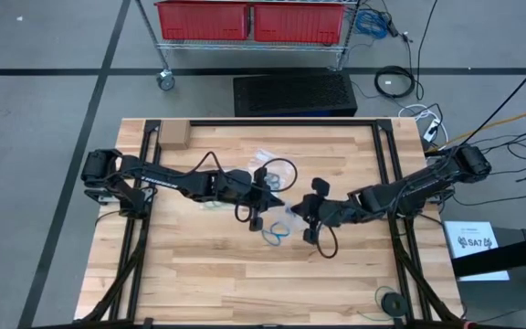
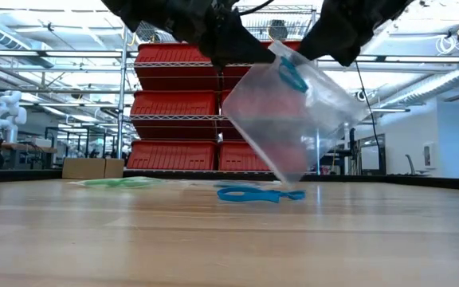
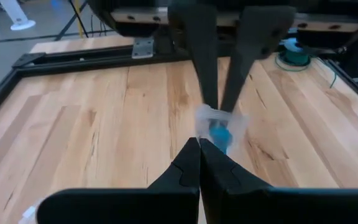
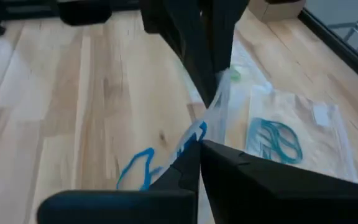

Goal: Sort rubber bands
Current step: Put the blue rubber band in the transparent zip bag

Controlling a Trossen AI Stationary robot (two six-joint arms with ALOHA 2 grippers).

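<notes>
High view: left gripper (image 1: 277,203) and right gripper (image 1: 296,212) meet at mid-tabletop (image 1: 208,274), both clenched on one clear bag (image 1: 286,211); loose blue rubber bands (image 1: 274,236) lie just beside it. Low view: the bag (image 2: 293,119) hangs tilted above the tabletop, a blue band inside near its top; blue bands (image 2: 253,194) rest beneath it, green bands (image 2: 118,182) well apart from it. Right wrist view: teal bands (image 4: 275,140) lie in a second bag (image 4: 297,137) near the held one.

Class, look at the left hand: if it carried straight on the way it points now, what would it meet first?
Most likely the right hand, straight ahead and pinching the same clear bag that the left hand grips. Depth is hard to judge.
</notes>
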